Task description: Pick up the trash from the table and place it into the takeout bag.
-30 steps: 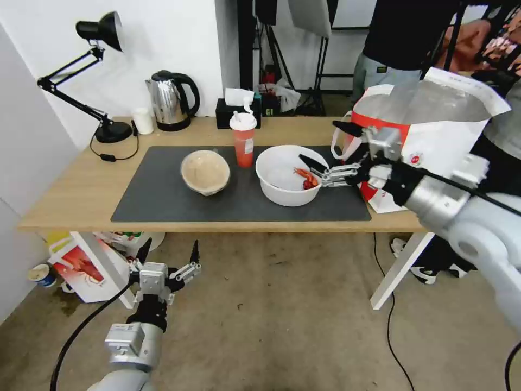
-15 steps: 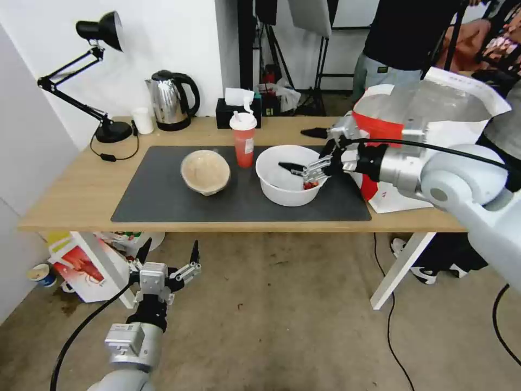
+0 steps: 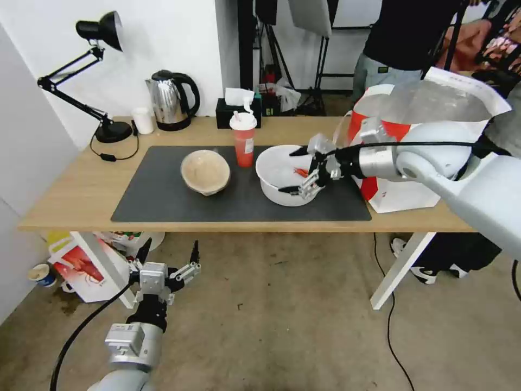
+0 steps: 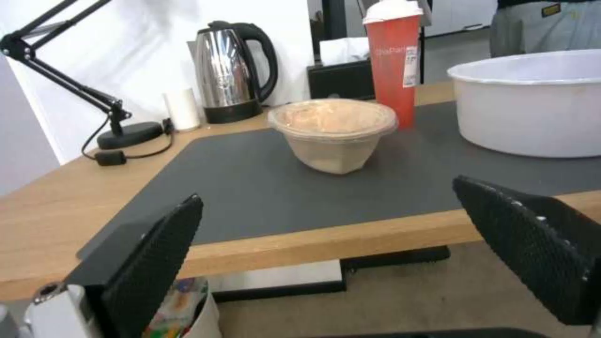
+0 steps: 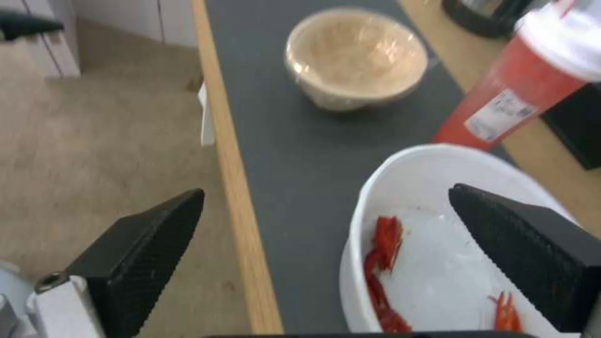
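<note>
On the table (image 3: pixel 81 190), a dark grey mat (image 3: pixel 163 201) holds three pieces of trash in a row. At left sits a beige lidded bowl (image 3: pixel 205 171); just right of it and a little farther back stands a red cup (image 3: pixel 243 140) with a white lid and straw; right again is a wide white bowl (image 3: pixel 282 172) with red crayfish scraps (image 3: pixel 304 174) inside. Over that white bowl's right side hangs the right gripper (image 3: pixel 296 171), its black fingers spread wide, one above the far rim and one above the near rim, holding nothing. At the table's right end stands the takeout bag (image 3: pixel 429 119), open at the top, silver lining showing. Below the near edge, over the floor at left, the left gripper (image 3: pixel 168 255) points upward with fingers wide apart, empty.
</note>
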Available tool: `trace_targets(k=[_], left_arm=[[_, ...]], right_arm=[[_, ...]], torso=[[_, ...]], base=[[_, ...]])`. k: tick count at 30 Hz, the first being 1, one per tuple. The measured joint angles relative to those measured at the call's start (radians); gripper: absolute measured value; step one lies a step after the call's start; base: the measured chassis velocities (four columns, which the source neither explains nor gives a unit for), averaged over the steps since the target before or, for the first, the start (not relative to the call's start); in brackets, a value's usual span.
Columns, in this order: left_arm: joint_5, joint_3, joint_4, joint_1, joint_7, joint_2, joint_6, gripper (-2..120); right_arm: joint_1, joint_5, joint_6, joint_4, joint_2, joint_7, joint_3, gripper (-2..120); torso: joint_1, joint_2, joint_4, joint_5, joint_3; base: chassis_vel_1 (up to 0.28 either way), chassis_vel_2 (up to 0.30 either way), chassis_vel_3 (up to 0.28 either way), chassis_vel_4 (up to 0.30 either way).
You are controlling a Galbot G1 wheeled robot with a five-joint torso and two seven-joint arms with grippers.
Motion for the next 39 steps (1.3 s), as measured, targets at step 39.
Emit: trace_targets(k=[39], left_arm=[[0.000,0.000,0.000,0.000,0.000,0.000,0.000,100]], right_arm=[[0.115,0.118,-0.136,-0.197,0.127,0.118,-0.131,100]], torso=[[0.000,0.000,-0.0001,0.0000,0.000]], base=[[0.000,0.000,0.000,0.000]])
